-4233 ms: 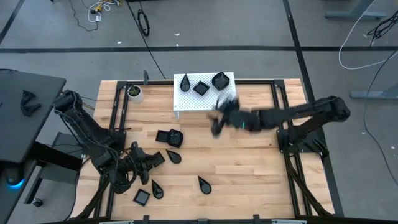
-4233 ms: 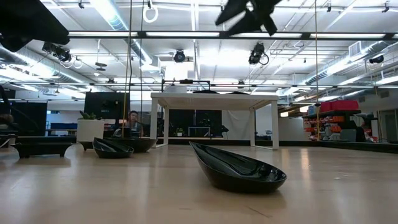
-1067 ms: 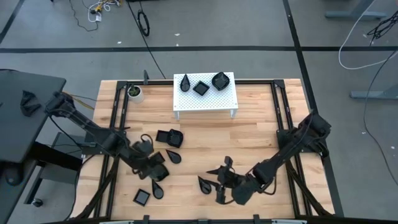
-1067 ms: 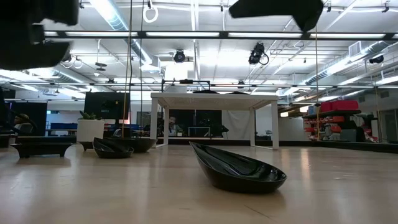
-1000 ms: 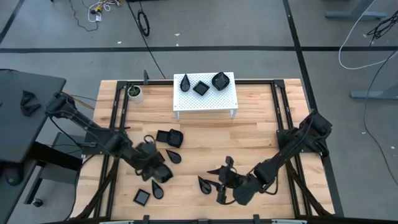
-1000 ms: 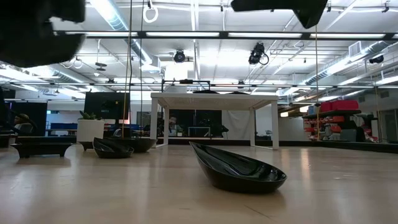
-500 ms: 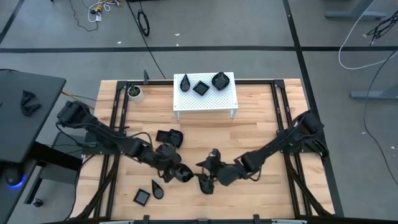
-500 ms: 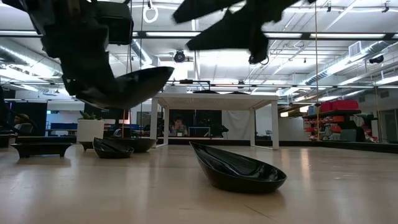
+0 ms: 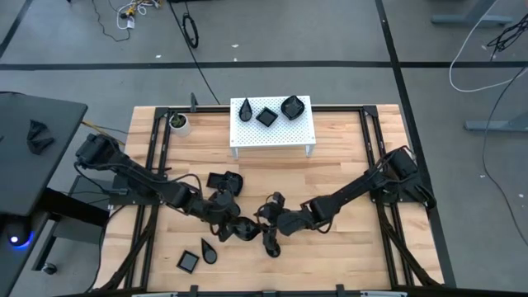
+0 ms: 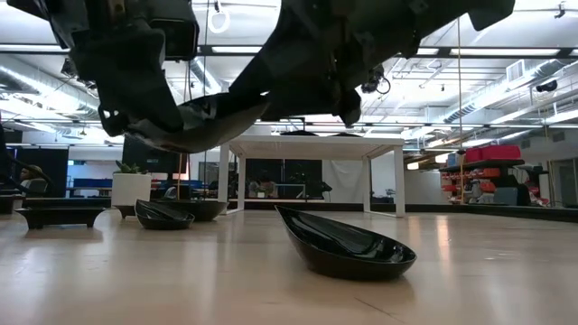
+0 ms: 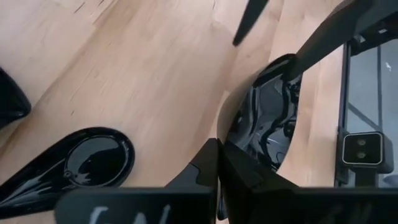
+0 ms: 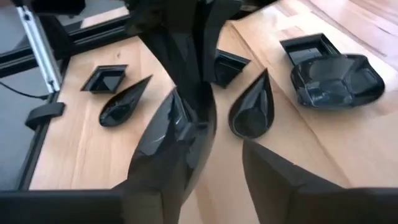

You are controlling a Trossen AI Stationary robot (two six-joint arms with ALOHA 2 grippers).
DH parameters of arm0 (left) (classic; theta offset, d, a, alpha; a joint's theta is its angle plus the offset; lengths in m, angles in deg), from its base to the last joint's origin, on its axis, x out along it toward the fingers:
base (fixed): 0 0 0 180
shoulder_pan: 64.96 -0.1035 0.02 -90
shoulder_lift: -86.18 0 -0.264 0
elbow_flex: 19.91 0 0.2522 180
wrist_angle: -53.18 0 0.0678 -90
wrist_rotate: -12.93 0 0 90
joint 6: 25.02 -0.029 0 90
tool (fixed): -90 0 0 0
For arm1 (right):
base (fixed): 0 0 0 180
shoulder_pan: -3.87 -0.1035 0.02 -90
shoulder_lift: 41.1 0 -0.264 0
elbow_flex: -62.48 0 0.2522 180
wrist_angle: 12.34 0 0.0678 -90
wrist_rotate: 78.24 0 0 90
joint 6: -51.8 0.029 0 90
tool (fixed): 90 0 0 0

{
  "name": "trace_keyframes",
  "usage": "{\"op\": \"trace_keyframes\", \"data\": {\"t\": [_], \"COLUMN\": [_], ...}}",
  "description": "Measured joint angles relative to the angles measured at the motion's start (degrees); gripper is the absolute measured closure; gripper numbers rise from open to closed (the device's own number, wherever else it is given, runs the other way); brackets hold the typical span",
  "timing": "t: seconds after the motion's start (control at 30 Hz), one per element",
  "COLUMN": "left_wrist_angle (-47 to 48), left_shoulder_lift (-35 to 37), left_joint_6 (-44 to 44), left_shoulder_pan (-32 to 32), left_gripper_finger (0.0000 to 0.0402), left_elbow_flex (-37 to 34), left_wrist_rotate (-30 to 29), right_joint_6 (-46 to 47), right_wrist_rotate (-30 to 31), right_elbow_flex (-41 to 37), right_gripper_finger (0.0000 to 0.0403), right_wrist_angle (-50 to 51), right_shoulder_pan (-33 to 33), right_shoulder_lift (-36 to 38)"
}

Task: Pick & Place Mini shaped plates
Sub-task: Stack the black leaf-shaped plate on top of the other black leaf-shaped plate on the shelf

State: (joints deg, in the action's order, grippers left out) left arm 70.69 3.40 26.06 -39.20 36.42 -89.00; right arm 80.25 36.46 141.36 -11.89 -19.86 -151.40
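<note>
1. The left tool (image 9: pixel 233 228) is clamped on a glossy black teardrop plate (image 10: pixel 203 122), holding it in the air above the middle of the wooden surface (image 9: pixel 330 256).
2. The right tool (image 9: pixel 269 216) sits right against that same plate from the other side, its fingers apart around the plate's edge; I cannot tell whether they press on it.
3. The plate looks hard, thin-walled and shiny, so I judge it light, stiff, slippery and liable to chip if dropped.
4. The best hold seems to be across the thin rim, one finger inside the bowl and one outside.
5. Another teardrop plate (image 10: pixel 343 246) lies on the surface below the two tools.
6. More black plates (image 9: pixel 224 182) rest near the left arm, and three (image 9: pixel 266 115) sit on the white perforated stand (image 9: pixel 301 132) at the far edge.
</note>
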Motion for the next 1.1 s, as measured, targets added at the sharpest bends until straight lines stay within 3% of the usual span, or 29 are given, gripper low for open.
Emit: {"op": "trace_keyframes", "data": {"t": [0.5,0.73,0.93,1.1], "left_wrist_angle": [-3.9,-8.5,-6.7,-4.7], "left_shoulder_lift": [0.1,3.3,9.1,10.7], "left_joint_6": [-5.2,-13.8,-17.6,-20.5], "left_shoulder_pan": [0.1,-2.2,-3.5,1.2], "left_gripper_finger": [0.0383,0.0296,0.0217,0.0201], "left_elbow_flex": [-0.1,1.2,3.1,3.0], "left_wrist_rotate": [-2.2,-3.6,0.5,-7.7], "right_joint_6": [-1.8,9.1,21.1,29.2], "right_wrist_rotate": [0.0,0.7,9.2,22.9], "right_elbow_flex": [0.0,0.0,0.0,0.0], "right_gripper_finger": [0.0396,0.0399,0.04,0.04], "right_wrist_angle": [1.5,13.1,29.7,42.8], "right_shoulder_pan": [0.0,-0.9,-3.3,-3.6], "right_shoulder_lift": [0.0,1.4,9.1,19.6]}}
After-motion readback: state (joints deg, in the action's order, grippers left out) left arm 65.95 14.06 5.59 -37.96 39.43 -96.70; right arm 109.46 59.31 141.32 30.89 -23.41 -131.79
